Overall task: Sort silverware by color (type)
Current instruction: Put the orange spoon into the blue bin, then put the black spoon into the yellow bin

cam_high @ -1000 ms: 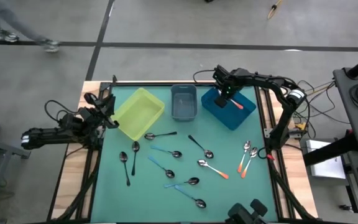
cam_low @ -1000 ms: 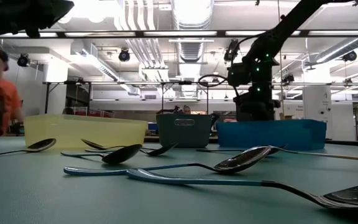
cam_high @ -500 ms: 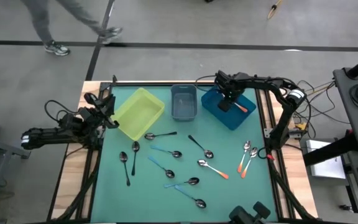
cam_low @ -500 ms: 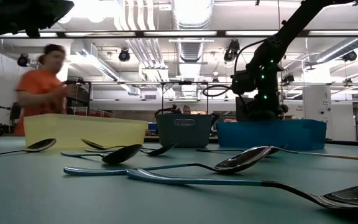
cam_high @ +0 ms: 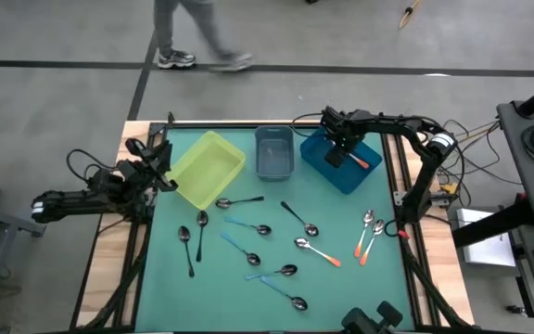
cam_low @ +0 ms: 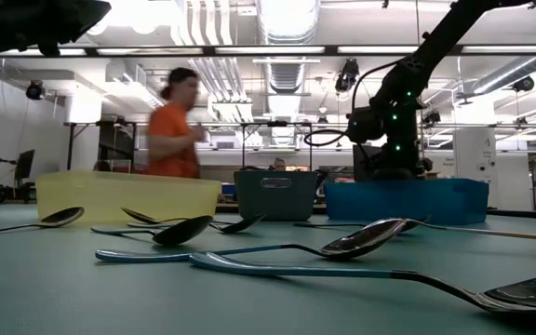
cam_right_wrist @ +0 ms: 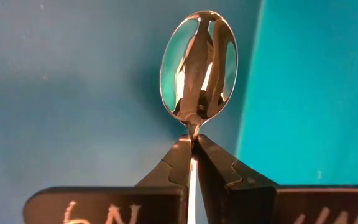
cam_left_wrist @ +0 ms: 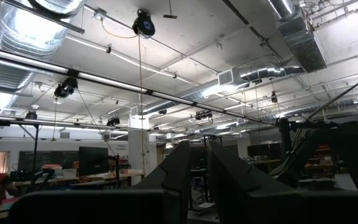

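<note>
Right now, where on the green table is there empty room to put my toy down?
The bare strip of green mat between the blue bin and the orange-handled spoons is free. So is the front left corner, beyond the black-handled spoon. The middle is crowded with light-blue-handled spoons.

From here I can read almost nothing: only partial white marks, something like "N", on the right claw (cam_right_wrist: 192, 163) housing, lower edge of its wrist frame.
</note>
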